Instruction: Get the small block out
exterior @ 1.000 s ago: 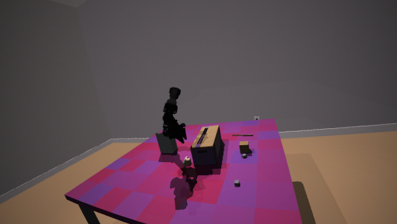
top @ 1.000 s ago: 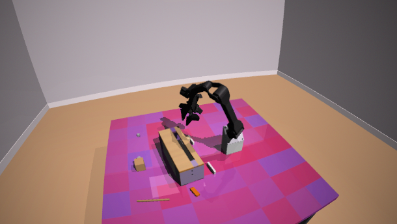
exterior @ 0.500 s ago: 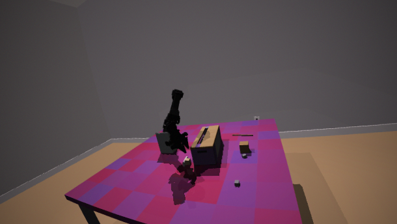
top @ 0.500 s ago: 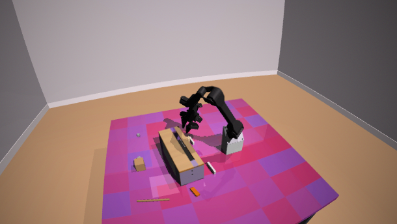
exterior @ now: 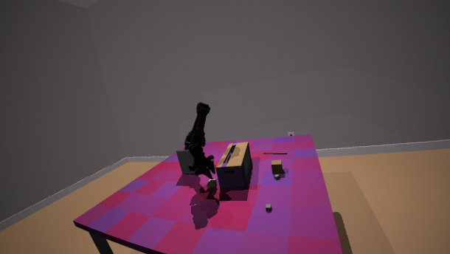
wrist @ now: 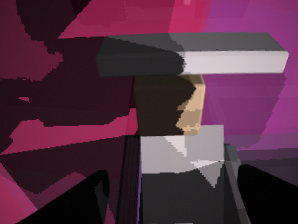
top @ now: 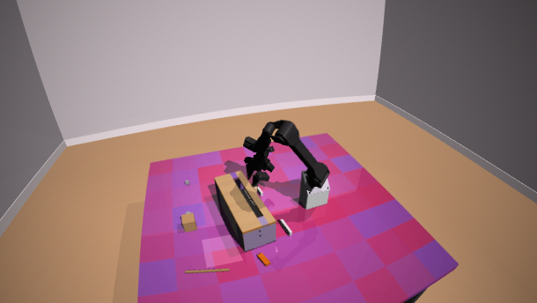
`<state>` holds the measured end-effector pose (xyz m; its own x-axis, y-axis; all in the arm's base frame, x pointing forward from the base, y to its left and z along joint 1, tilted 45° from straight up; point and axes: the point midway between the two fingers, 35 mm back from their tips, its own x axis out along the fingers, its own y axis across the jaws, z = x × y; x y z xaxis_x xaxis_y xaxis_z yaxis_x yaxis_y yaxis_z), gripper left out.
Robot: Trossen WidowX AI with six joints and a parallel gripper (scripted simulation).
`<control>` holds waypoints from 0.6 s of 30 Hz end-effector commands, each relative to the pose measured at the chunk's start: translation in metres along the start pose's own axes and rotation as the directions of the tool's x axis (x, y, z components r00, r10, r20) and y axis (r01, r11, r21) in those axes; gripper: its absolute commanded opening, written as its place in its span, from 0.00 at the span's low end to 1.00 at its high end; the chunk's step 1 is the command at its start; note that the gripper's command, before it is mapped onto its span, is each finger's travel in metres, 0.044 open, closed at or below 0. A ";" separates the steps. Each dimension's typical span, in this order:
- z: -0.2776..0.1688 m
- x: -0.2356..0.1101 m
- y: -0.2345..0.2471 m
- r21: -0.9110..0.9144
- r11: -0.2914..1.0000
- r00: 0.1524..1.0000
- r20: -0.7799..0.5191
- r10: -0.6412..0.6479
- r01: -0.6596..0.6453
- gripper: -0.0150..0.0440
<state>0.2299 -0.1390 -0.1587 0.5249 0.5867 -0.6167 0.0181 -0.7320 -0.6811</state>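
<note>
the box [top: 246, 207] sits long-axis toward the camera on the table [top: 387, 229], arm at its far end. the gripper [top: 257, 178] hangs part open and empty right over the small block [wrist: 192, 106], which looks out on the table by that end, under a white bar [wrist: 229, 62]; straight descent seems the call

Black arm [top: 304, 154] arched over from its base, claw [top: 260, 176] pointing downward, partly open, empty.

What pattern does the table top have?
The table top has a checkered pattern of pink and purple squares, clearest in the top view.
</note>
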 end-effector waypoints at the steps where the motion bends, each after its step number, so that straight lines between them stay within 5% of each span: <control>1: 0.004 0.008 -0.001 0.009 1.000 1.000 -0.002 -0.006 0.006 0.74; 18: 0.014 0.033 0.000 0.009 1.000 1.000 -0.002 -0.007 0.007 0.74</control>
<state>0.2358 -0.1200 -0.1805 0.5255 0.5869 -0.6159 0.0177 -0.7313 -0.6818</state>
